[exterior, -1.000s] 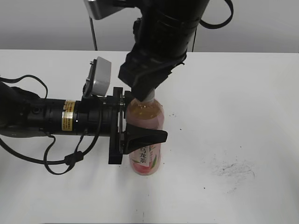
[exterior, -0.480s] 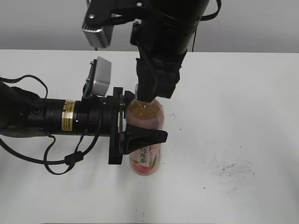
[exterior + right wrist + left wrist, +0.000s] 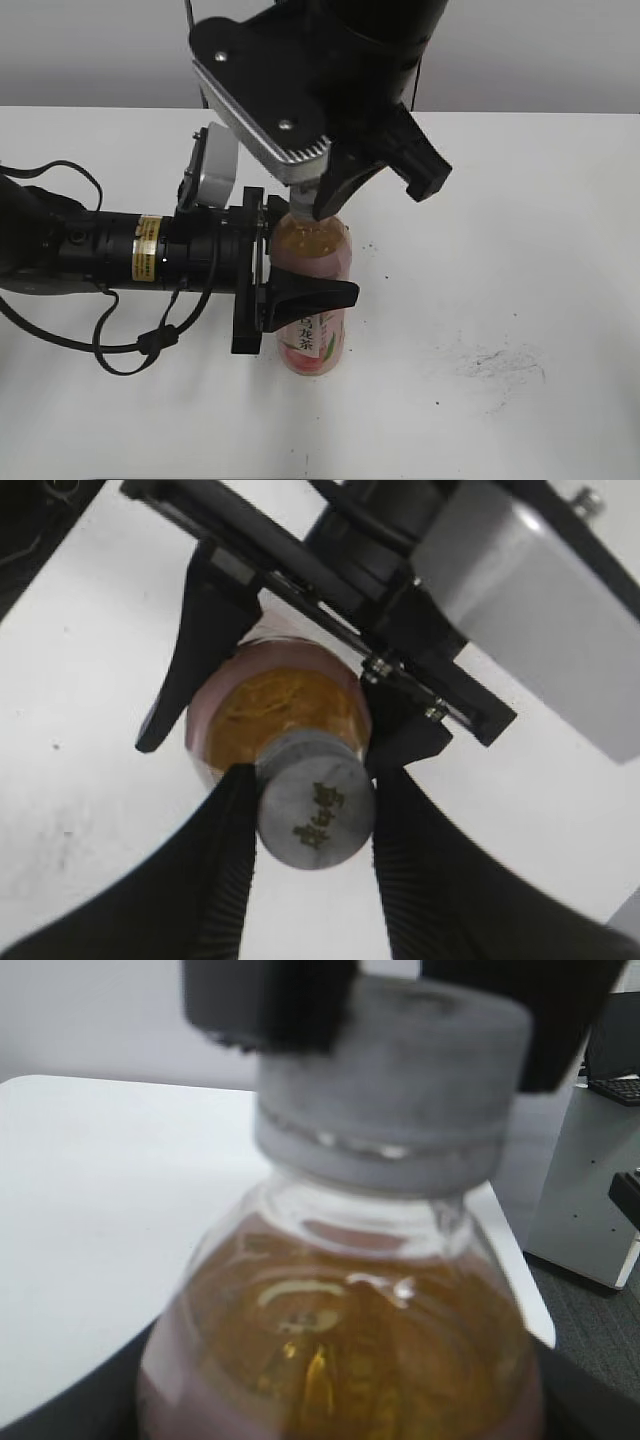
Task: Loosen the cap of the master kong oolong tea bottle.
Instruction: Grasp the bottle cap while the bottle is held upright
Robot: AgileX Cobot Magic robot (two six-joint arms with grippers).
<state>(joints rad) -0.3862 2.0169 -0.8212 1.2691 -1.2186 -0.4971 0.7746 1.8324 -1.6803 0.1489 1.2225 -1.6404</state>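
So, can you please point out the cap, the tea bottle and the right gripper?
cap (image 3: pixel 318 812): right wrist view, on its flat top.
tea bottle (image 3: pixel 312 258): exterior view, on its upper body.
right gripper (image 3: pixel 314 825): right wrist view, midway between fingertips.

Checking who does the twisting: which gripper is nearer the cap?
Right. The right gripper comes from above, its fingers closed on either side of the cap. The left gripper clamps the bottle lower down, around its body below the cap.

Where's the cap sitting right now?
The small round grey ribbed plastic cap is on the neck of the clear plastic tea bottle, centre-left in the exterior view, pinched between the right claw fingers from above, with the left claw clamping the bottle's body.
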